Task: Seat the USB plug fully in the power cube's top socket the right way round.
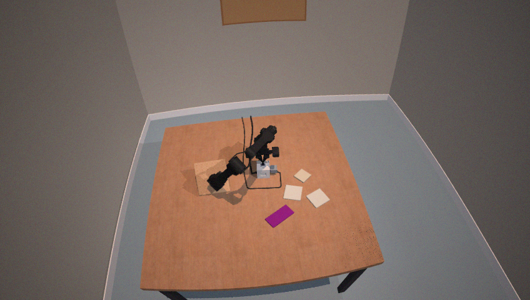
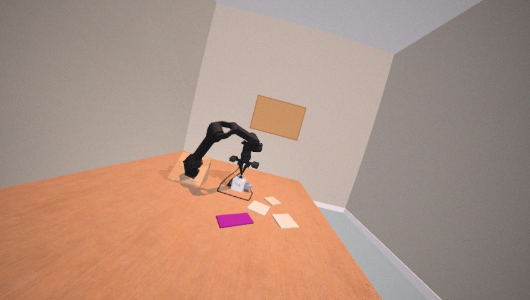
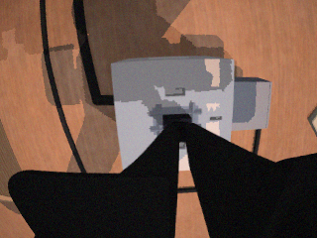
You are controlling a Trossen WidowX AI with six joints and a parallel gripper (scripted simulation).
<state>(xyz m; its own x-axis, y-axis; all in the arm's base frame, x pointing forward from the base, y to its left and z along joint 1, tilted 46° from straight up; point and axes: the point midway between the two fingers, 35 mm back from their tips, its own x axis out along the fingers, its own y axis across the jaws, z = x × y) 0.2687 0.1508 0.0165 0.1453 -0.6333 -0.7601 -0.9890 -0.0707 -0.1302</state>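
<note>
The light grey power cube (image 1: 264,171) (image 2: 236,185) (image 3: 142,106) stands on the table near the arm's base. My gripper (image 1: 262,162) (image 2: 241,174) (image 3: 180,133) points straight down over the cube's top and is shut on the dark USB plug (image 3: 173,119), right at the top socket. The fingers hide most of the plug, so I cannot tell how deep it sits. A thin black cable (image 1: 270,187) (image 2: 233,194) (image 3: 82,40) loops on the table around the cube. A smaller grey block (image 3: 253,102) (image 1: 274,169) sticks out of the cube's side.
A magenta card (image 1: 279,215) (image 2: 234,220) and three pale cards (image 1: 292,192) (image 1: 317,197) (image 1: 302,175) lie on the table to the right of the cube. The arm's base stands on a cork pad (image 1: 202,169) (image 2: 176,170). The table edge (image 1: 260,284) is far from the cube.
</note>
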